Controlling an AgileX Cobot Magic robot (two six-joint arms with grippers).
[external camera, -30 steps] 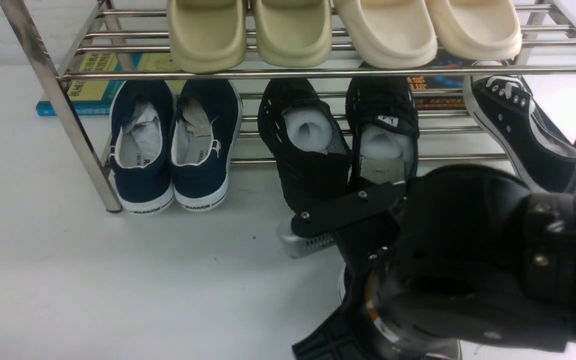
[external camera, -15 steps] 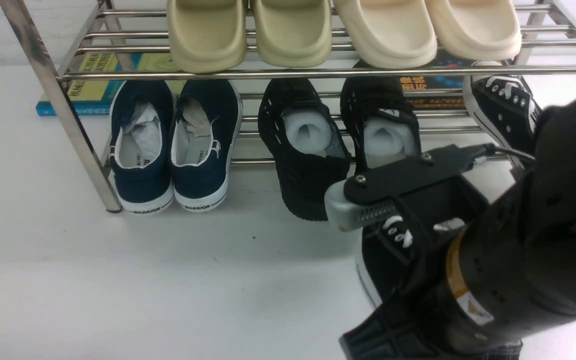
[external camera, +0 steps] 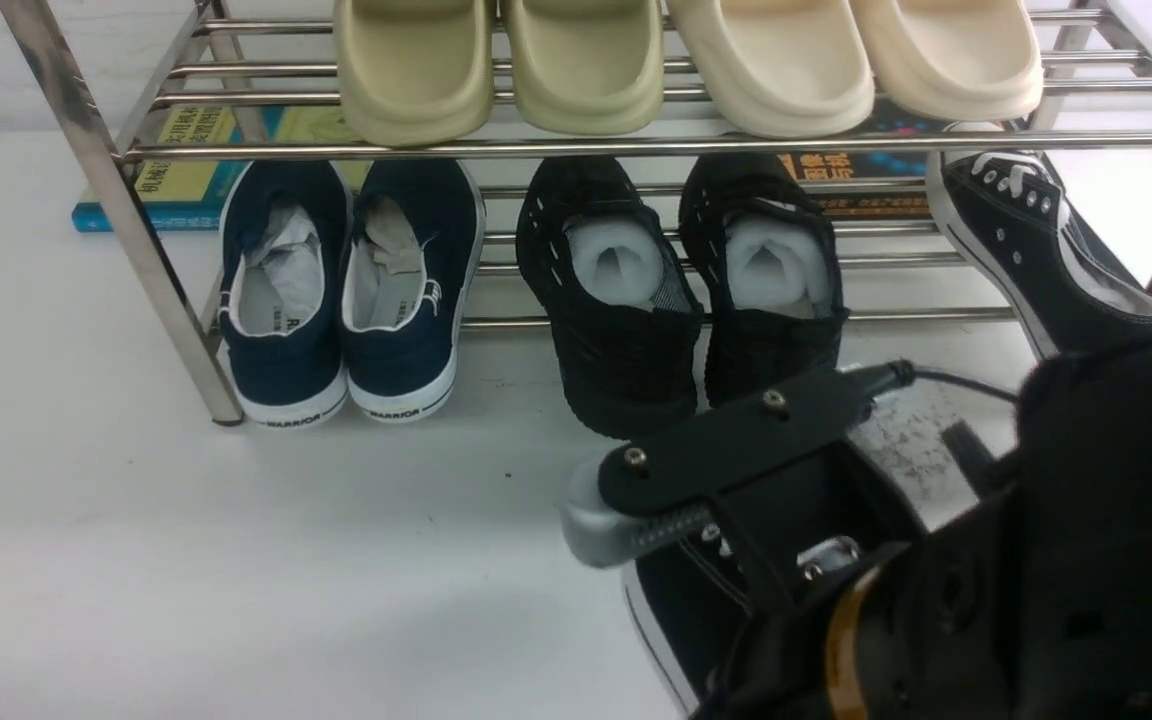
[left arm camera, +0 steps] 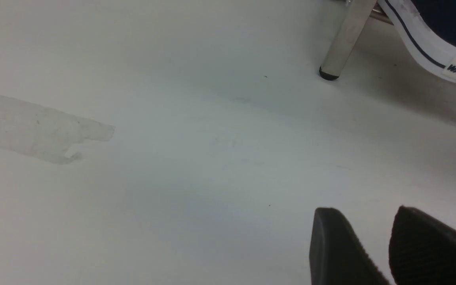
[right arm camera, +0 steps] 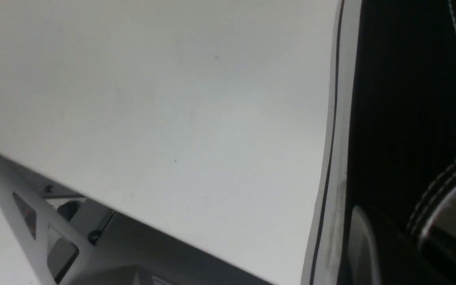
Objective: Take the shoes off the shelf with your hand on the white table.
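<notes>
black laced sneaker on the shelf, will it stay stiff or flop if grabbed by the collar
The sneaker probably sags at the thin canvas collar, while its white-edged sole should stay stiff. It leans tilted on the shelf bars, so a push may tip or slide it.

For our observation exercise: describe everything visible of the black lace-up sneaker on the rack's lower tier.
Black canvas sneaker with white laces, metal eyelets, white toe cap and white-edged sole. It lies tipped on its side on the shelf, lower tier, right end, toe toward the back, heel partly behind the right arm.
</notes>
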